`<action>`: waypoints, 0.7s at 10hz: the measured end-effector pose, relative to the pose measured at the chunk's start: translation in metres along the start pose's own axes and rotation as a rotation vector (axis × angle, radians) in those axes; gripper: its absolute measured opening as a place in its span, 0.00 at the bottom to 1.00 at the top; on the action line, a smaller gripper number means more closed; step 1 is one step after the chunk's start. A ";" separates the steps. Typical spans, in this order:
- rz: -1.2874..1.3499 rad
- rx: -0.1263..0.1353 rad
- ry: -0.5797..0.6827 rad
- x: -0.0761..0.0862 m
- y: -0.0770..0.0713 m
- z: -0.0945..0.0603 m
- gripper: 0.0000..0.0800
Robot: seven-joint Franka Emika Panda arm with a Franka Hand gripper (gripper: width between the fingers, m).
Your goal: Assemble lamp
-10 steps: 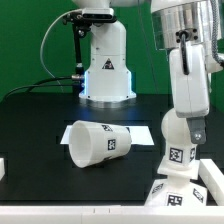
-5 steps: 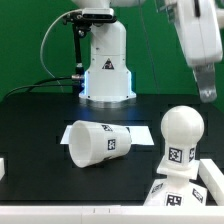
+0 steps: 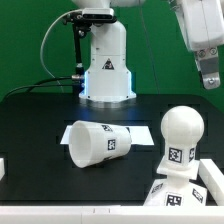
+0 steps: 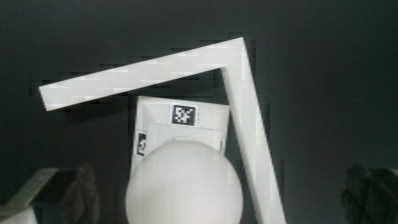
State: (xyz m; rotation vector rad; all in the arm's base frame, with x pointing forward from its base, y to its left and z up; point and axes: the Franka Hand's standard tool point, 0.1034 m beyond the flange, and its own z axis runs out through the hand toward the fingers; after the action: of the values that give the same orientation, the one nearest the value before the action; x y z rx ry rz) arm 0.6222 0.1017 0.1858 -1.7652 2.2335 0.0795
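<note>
The ball-headed bulb (image 3: 181,133) stands upright on the square stepped base (image 3: 168,190) at the exterior view's lower right. My gripper (image 3: 208,76) hangs high above and slightly right of it, open and empty. In the wrist view the bulb's round head (image 4: 187,185) is below me, with the tagged base (image 4: 183,115) under it. My dark fingers (image 4: 59,196) stand wide apart at either side, not touching it. The tapered shade (image 3: 95,142) lies on its side in the middle of the table, its open mouth toward the exterior view's left.
The marker board (image 3: 143,131) lies flat behind the shade. A white L-shaped corner rail (image 4: 164,74) borders the base. The robot pedestal (image 3: 107,70) with cables stands at the back. A small white block (image 3: 3,168) sits at the left edge.
My gripper was down around the bulb one second ago; it has let go and risen clear to the upper right. The bulb stays standing on the base. The shade has not moved.
</note>
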 end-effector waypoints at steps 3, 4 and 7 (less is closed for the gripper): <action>-0.063 -0.013 -0.002 -0.003 0.009 0.001 0.87; -0.138 -0.029 -0.007 -0.004 0.022 -0.002 0.87; -0.285 -0.077 -0.026 -0.012 0.042 -0.013 0.87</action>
State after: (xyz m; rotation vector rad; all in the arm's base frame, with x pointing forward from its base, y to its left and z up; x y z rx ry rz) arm 0.5818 0.1203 0.1954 -2.0914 1.9618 0.1285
